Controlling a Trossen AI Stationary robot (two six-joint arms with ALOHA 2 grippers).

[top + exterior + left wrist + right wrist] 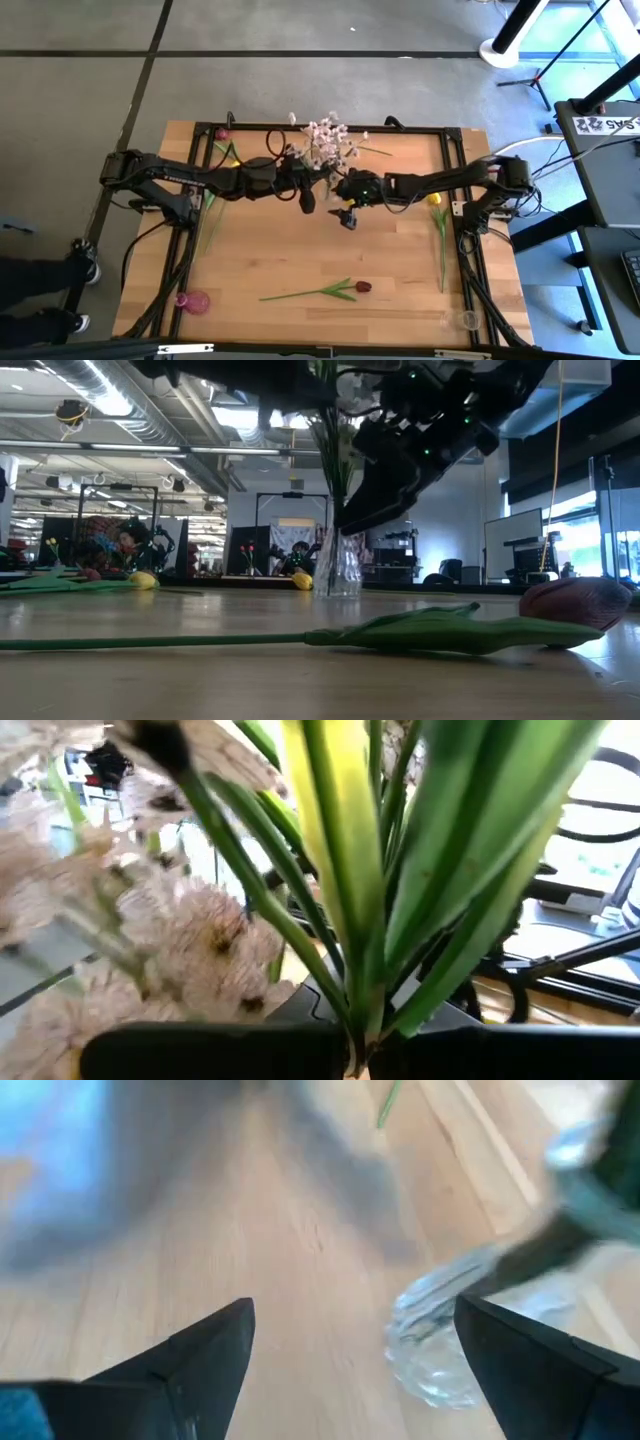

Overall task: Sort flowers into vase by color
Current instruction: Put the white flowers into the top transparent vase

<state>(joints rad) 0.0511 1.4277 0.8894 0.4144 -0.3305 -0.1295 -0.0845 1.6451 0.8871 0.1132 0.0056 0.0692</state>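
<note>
A spray of white-pink blossoms [325, 145] fills the left wrist view, with blossoms [190, 940] and green stems. My left gripper [306, 196] [355, 1045] is at the table's middle, shut on those stems. In the low view the stems [335, 460] run down into a clear glass vase [338, 565] standing on the table. My right gripper [348, 215] [350, 1330] hangs open just right of it, with the vase [440, 1350] beside one finger; I cannot tell if it touches. A dark red tulip [340, 290] [575, 603] lies flat near the near edge. My left gripper pinches the bunch of green stems and leaves [360, 1010] between its two shut fingers, below the blossoms. It comes roughly level from the table's left, across the stems. The stems' lower ends [338, 545] stand in the clear vase, and the blossoms spread beyond the fingers.
Yellow tulips lie at the right rail [438, 205] and the far left [232, 160], with a pink bud [221, 133] at the far left corner. A small pink vase [195, 300] stands near left and a clear one [467, 320] near right. A black frame [455, 135] borders the table.
</note>
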